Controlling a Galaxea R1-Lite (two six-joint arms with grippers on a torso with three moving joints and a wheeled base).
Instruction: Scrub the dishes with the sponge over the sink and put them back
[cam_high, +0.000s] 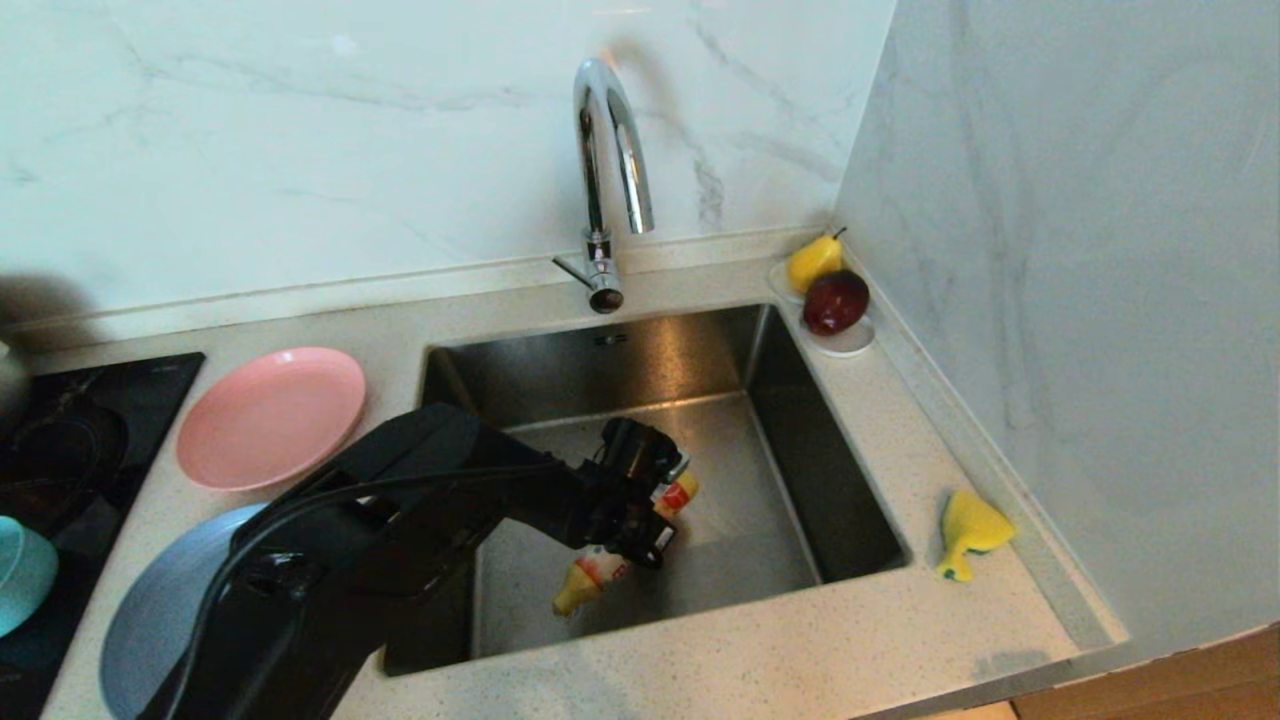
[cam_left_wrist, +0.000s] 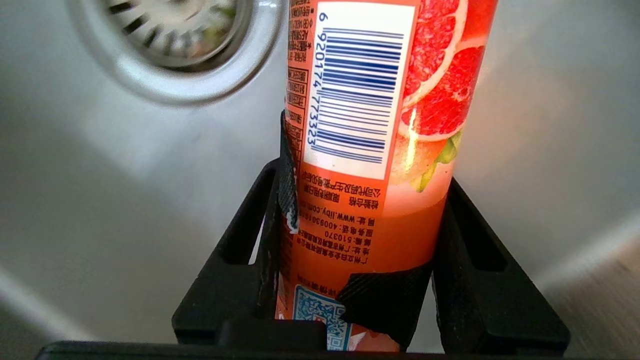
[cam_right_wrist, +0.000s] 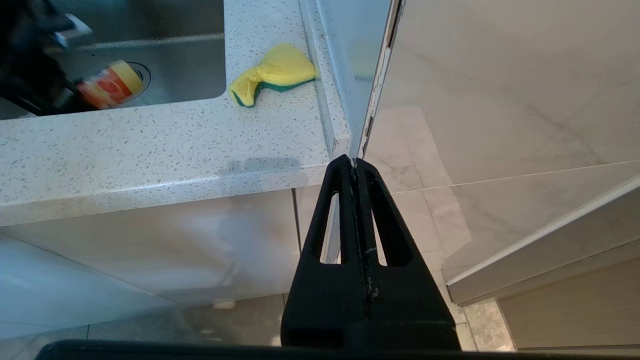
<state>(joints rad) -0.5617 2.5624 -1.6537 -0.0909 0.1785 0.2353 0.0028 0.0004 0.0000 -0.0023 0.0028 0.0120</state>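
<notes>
My left gripper (cam_high: 640, 505) is down inside the sink (cam_high: 780, 420), shut on an orange bottle (cam_high: 603, 568) with a yellow cap. The bottle is tilted, cap end low toward the sink's front. In the left wrist view both fingers press the bottle's (cam_left_wrist: 360, 125) sides, with the drain strainer (cam_left_wrist: 175, 45) beyond. The sponge (cam_high: 968, 530) lies crumpled on the counter right of the sink. On the counter to the left of the sink are the pink plate (cam_high: 270, 415) and the light-blue plate (cam_high: 165, 600); the teal bowl (cam_high: 20, 575) is on the hob. My right gripper (cam_right_wrist: 354, 161) hangs shut and empty below the counter's front edge.
The curved chrome tap (cam_high: 610, 150) rises behind the sink. A white saucer (cam_high: 850, 342) with a yellow pear and a dark red apple sits in the back right corner. A black hob (cam_high: 90, 420) lies at the far left. A marble wall bounds the right side.
</notes>
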